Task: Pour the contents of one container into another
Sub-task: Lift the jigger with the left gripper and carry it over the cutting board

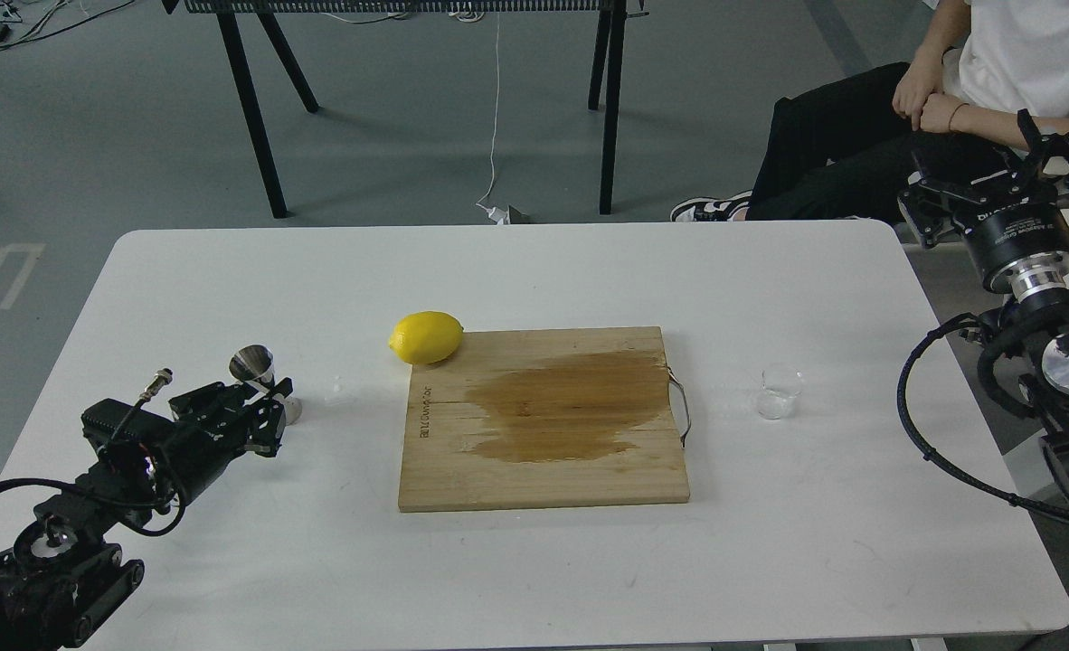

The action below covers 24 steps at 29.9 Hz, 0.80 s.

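A white desk (227, 561) is seen from above, with a wooden cutting board (543, 420) lying near its middle. A large dark wet stain is spread across the board's upper right part, and a metal handle (682, 409) is fixed to its right edge. A lemon (426, 337) is placed at the board's far left corner, touching its edge.

The metal jigger (259, 372) is found on the left side of the desk, well apart from the board, and it appears tilted. The left gripper (268, 411) is positioned right at the jigger; its fingers are clamped around the jigger's waist.

The clear cup (780, 391) is set upright on the desk to the right of the board, just beyond the handle, and a little clear liquid can be made out in its bottom. The right gripper (1054, 149) is held up beyond the desk's right edge, well apart from the cup, with its fingers spread and nothing between them. A seated person (950, 99) is visible beyond the desk's far right corner.
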Motion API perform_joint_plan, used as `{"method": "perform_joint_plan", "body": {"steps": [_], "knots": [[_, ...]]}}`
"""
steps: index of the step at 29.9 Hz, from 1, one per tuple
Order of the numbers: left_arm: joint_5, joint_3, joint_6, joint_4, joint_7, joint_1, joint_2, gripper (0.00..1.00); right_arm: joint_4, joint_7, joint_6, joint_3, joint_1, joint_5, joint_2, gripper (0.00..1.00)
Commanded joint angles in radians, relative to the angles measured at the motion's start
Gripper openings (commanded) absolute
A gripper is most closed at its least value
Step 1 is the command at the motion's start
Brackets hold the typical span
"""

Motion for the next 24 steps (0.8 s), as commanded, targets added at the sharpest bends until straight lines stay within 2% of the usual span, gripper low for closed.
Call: {"method": "perform_joint_plan", "body": {"steps": [1, 7, 16, 24], "knots": [[0.001, 0.002, 0.000, 0.000, 0.000, 0.000, 0.003, 0.15, 0.000, 0.000, 0.000, 0.000, 0.000, 0.000, -0.001, 0.99], [-0.002, -0.001, 0.000, -0.005, -0.004, -0.005, 0.005, 0.11, 0.001, 0.000, 0.000, 0.000, 0.000, 0.000, -0.012, 0.99], [-0.001, 0.000, 0.000, -0.032, -0.033, -0.085, 0.059, 0.10, 0.004, 0.000, 0.000, 0.003, 0.000, 0.000, -0.035, 0.99], [0.031, 0.013, 0.000, -0.251, -0.033, -0.206, 0.118, 0.09, 0.004, 0.000, 0.000, 0.009, -0.003, 0.002, -0.067, 0.99]]}}
